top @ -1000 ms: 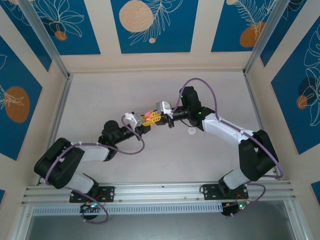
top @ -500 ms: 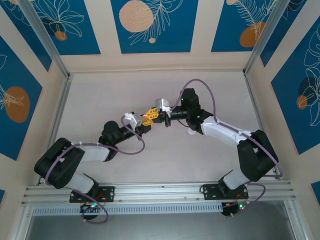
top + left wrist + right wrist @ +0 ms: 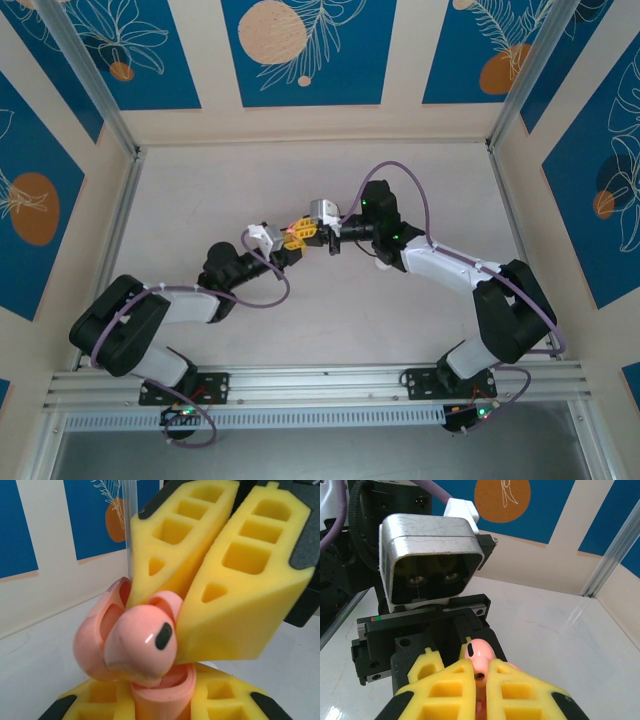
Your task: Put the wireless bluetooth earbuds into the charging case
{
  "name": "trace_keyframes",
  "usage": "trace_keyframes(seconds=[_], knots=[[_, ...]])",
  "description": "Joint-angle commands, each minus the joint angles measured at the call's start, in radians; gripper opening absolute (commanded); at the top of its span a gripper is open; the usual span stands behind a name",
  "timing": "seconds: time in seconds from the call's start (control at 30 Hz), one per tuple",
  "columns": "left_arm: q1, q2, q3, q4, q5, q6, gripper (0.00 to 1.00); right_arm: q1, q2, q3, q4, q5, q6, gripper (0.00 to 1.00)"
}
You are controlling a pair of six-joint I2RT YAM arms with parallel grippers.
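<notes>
**Position.** Both grippers are meeting tip to tip above the middle of the table.

**Left gripper.** The left gripper is clamping the charging case by its lower part. The lid is standing open.

**Right gripper.** The right gripper is closed narrow, pinching one earbud between its yellow pads.

**Governing relation.** The case is lying just left of the right gripper's tips, with its open mouth turned toward them. The earbud is touching the case at that mouth. Its long axis appears to be running along the right fingers, with the rounded head and dark oval leading. By my judgement it is not yet sitting fully home, so a short push along that axis is what is wanting.

**Obstructions.**
- The open lid is crowding the earbud on one side.
- The left gripper's own fingers are flanking the case closely — little room for the right pads to follow the earbud down.

**Other items.**
- A small white disc is lying on the table beside the right forearm, well apart from the work.
- The second earbud cannot be told with certainty.
</notes>
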Motion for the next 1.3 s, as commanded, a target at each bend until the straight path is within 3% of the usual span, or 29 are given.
trace_keyframes(seconds=[0.0, 1.27], knots=[[-0.016, 0.001, 0.009, 0.107, 0.005, -0.020, 0.00, 0.004, -0.020, -0.029, -0.006, 0.037, -0.017, 0.10], [-0.030, -0.057, 0.038, 0.050, 0.008, 0.025, 0.00, 0.052, -0.027, -0.065, -0.116, 0.096, -0.049, 0.10]])
